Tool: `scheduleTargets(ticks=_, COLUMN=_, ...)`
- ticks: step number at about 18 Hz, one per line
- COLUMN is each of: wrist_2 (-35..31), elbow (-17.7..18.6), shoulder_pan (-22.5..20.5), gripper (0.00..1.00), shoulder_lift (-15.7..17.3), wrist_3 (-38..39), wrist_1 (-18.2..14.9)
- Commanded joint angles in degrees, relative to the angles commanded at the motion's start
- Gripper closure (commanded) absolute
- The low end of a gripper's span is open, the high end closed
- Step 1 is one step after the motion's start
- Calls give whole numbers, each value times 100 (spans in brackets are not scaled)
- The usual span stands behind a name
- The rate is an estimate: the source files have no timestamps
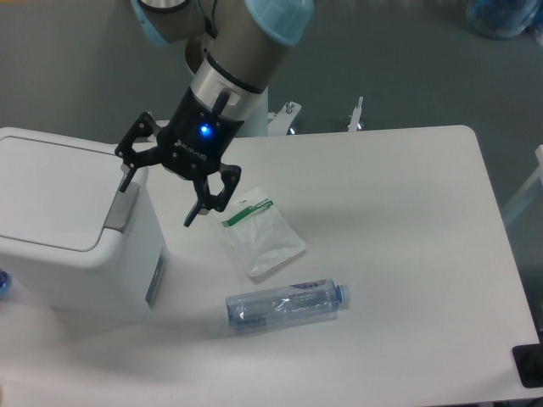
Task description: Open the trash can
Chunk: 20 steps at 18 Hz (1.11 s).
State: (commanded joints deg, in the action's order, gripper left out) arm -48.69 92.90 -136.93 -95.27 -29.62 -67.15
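Camera view, white boxy trash can (64, 229), lid shut, grey tab

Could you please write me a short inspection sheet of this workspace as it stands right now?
Surface: white table, bare on its right side.
Job's things: trash can at the left edge, lid shut, grey tab on its right rim.
Clutter: clear plastic bag mid-table; plastic bottle lying on its side in front of it.
Grippers: gripper open, empty, by the tab.
Cables: nothing seen.
Surroundings: grey floor; blue item top right.
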Motion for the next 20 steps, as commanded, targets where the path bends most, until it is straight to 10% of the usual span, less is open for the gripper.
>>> scheduleTargets(ticks=20, wrist_2=-88, elbow=70, shoulder_pan=53, gripper=0, shoulder_lift=-316, wrist_3=0, wrist_1=35)
